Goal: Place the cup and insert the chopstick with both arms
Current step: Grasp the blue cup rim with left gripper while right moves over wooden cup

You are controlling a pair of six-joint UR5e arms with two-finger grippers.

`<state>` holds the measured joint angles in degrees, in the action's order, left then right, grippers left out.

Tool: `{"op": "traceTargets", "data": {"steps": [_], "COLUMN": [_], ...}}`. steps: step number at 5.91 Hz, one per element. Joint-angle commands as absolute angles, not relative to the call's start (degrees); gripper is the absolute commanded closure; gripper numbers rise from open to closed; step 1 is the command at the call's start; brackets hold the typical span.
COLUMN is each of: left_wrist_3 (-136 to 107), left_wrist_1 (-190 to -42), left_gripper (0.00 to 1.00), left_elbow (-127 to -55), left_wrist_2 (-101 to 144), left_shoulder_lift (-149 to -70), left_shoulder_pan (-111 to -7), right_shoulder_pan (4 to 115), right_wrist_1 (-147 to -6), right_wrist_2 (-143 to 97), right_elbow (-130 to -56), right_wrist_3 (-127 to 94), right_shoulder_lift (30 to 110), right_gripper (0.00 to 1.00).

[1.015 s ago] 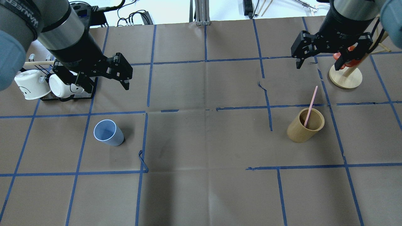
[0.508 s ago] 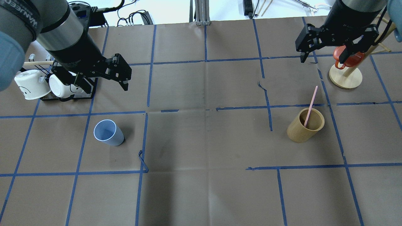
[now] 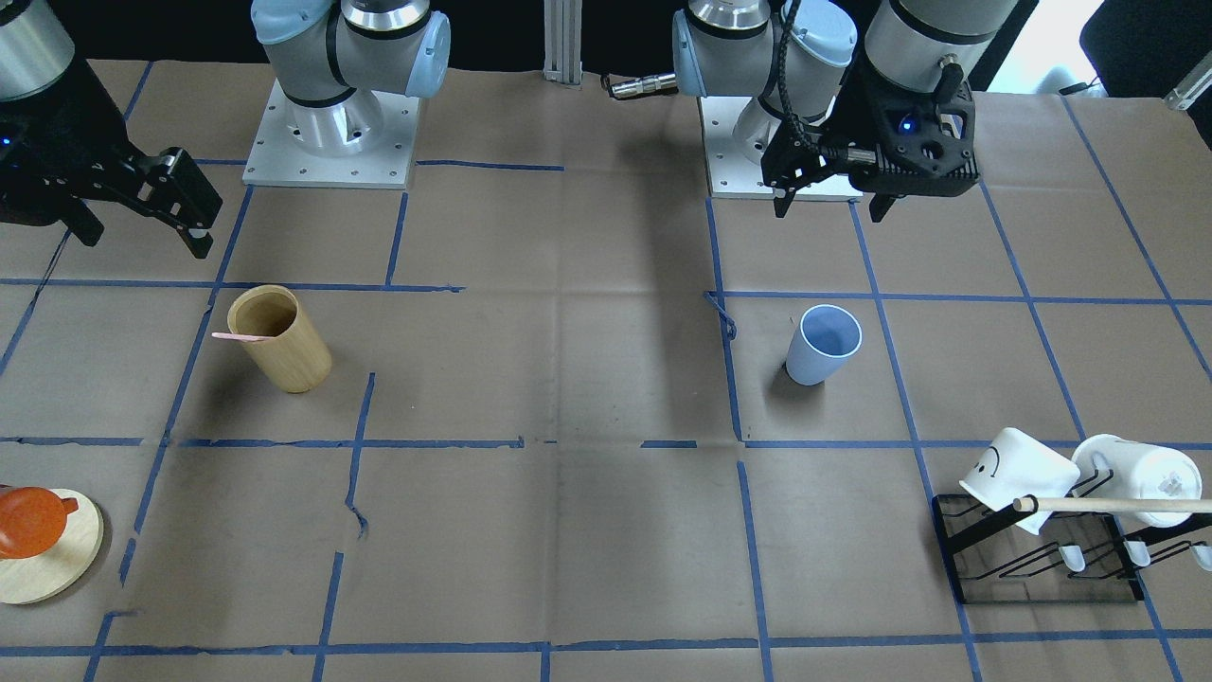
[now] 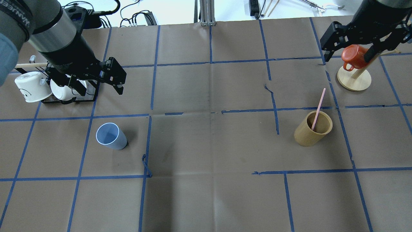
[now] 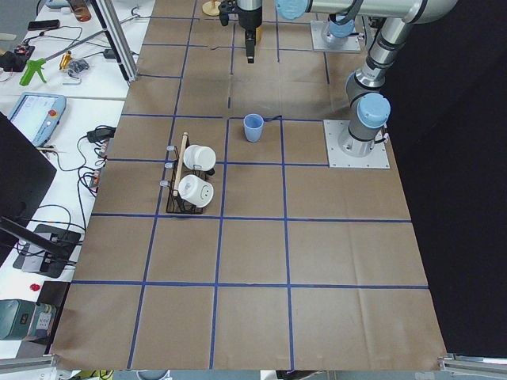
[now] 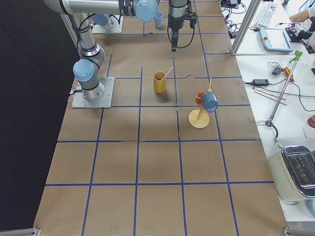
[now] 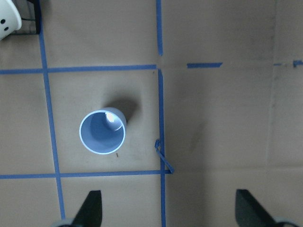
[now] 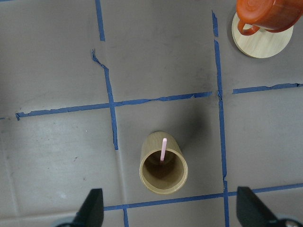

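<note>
Looked unfinished: cup standing, chopstick in holder.
Found blue cup (image 4: pixel 111 136) upright, well apart from bamboo holder (image 4: pixel 313 128) toward robot's left. Saw pink chopstick (image 4: pixel 318 108) leaning inside holder. Beyond holder, noted right gripper (image 3: pixel 144 239) spread wide, empty. Beyond cup, far from holder, noted left gripper (image 3: pixel 827 208) likewise agape, holding nothing. Judged steps still left.

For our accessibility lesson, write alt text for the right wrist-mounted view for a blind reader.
A pink chopstick stands in an upright wooden cup on brown paper gridded with blue tape, seen from above. The right claw, open and empty, frames the bottom edge. An orange mug overlaps a round wooden base at top right.
</note>
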<state>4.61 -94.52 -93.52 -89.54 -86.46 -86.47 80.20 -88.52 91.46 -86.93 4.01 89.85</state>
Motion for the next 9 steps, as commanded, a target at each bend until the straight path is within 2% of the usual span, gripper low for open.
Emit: {"op": "traceTargets", "data": {"steps": [1, 2, 3, 5, 7, 8, 9], "left_wrist_3": [8.1, 9.0, 9.8, 10.7, 11.4, 11.4, 11.3], "left_wrist_1": [-85.3, -72.5, -66.5, -65.6, -65.5, -65.5, -65.3], "left_gripper": [0.04, 0.05, 0.07, 0.12, 0.86, 1.00, 1.00], "left_elbow": [-104.2, -112.2, -116.0, -117.0, -116.3, -116.2, -116.0], "left_wrist_2": [-89.5, -89.4, -89.4, -89.6, -91.4, -91.4, -91.4], "left_shoulder_lift": [-87.8, -89.5, -92.2, -98.0, -98.3, -98.2, -97.9], "left_shoulder_pan": [-81.8, -81.7, -81.8, -81.9, -81.9, -81.9, -82.0], "right_shoulder_pan": [80.2, 80.2, 79.6, 79.4, 78.5, 78.5, 78.5], "right_wrist_1": [-88.9, -90.6, -94.4, -101.4, -116.9, -119.7, -120.6], "right_wrist_2": [91.2, 91.1, 91.1, 91.7, 91.7, 91.6, 91.6], "right_elbow": [-86.8, -86.7, -86.4, -90.7, -103.6, -107.9, -109.8], "right_wrist_3": [3.9, 4.9, 8.7, 14.7, 14.9, 14.5, 14.2], "right_shoulder_lift": [90.2, 89.3, 86.1, 84.1, 87.4, 89.5, 90.3], "right_gripper": [0.00, 0.00, 0.00, 0.00, 0.00, 0.00, 0.00]}}
